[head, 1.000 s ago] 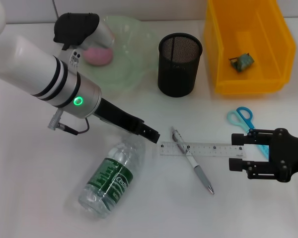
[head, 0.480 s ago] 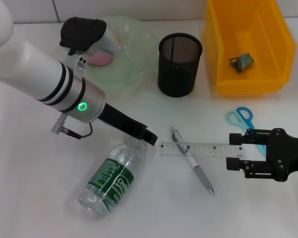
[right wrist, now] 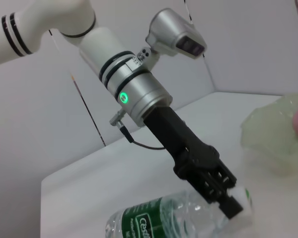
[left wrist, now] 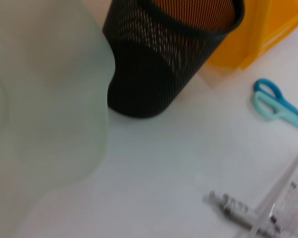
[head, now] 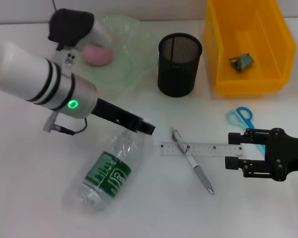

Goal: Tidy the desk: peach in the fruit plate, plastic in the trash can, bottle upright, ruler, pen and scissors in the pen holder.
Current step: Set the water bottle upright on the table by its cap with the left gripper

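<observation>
Head view shows the left gripper reaching down to the neck end of the bottle, which lies on its side on the white worktop, cap end toward the far right and base toward the near left. In the right wrist view the same gripper has its dark fingers clenched on the bottle's white cap end, one on each side, so they are grasping the neck. The bottle is clear with a green label and is not upright.

On the right, the right gripper hovers low over the worktop with its two fingers spread apart and nothing between them. One fingertip lies over the right end of the ruler, the other just nearer; whether either touches the ruler cannot be told.

A pen lies diagonally across the ruler. Blue scissors lie right of the ruler, partly hidden by the right gripper. The black mesh pen holder stands at the far middle. Left of it, the pale green fruit plate holds the pink peach. The yellow trash can at the far right contains a crumpled piece of plastic.
</observation>
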Action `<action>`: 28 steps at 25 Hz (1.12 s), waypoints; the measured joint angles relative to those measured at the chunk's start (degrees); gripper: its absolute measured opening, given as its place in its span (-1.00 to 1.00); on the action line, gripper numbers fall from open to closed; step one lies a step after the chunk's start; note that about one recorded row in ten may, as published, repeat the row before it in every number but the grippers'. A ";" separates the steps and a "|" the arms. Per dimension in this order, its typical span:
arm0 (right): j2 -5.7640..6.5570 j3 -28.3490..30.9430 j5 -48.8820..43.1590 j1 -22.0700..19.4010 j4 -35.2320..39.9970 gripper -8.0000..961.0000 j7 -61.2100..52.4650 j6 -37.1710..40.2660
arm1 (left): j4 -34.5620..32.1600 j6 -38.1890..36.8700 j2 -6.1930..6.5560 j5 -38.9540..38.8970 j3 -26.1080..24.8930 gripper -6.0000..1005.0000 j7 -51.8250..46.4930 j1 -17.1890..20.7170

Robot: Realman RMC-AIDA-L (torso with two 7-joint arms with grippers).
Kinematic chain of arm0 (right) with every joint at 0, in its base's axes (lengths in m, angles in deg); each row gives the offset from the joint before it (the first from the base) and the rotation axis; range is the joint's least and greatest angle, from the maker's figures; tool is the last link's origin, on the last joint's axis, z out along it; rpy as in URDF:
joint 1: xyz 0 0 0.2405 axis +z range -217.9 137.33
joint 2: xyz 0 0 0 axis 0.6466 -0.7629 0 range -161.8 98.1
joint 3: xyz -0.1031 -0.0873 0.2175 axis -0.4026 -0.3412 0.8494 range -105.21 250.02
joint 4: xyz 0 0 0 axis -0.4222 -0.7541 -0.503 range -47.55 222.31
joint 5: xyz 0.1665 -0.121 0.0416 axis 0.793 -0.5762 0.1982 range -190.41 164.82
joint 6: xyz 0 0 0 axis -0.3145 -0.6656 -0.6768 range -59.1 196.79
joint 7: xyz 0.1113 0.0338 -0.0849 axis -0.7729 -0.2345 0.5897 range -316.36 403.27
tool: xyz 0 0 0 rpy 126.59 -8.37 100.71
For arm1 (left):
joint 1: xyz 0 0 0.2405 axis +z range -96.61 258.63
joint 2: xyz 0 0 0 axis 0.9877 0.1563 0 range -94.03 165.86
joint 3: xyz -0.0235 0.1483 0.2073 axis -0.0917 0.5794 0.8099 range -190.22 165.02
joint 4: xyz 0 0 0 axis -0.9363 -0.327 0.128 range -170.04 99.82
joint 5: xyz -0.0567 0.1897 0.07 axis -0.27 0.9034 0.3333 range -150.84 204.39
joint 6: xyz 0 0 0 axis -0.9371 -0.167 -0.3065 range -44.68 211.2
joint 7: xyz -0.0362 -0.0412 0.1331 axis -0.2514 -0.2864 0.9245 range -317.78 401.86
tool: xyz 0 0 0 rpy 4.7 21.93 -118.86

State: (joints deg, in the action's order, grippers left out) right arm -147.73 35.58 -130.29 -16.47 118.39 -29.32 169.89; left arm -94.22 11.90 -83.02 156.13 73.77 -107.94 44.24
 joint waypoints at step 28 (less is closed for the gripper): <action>-2.42 1.13 4.55 0.41 -3.75 0.45 1.67 -2.79 | 9.15 -3.73 0.47 -46.21 -21.56 -0.11 55.91 19.43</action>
State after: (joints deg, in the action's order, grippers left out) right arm -150.15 36.71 -125.74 -16.06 114.64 -27.65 167.10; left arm -85.07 8.17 -82.55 109.92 52.21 -52.03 63.67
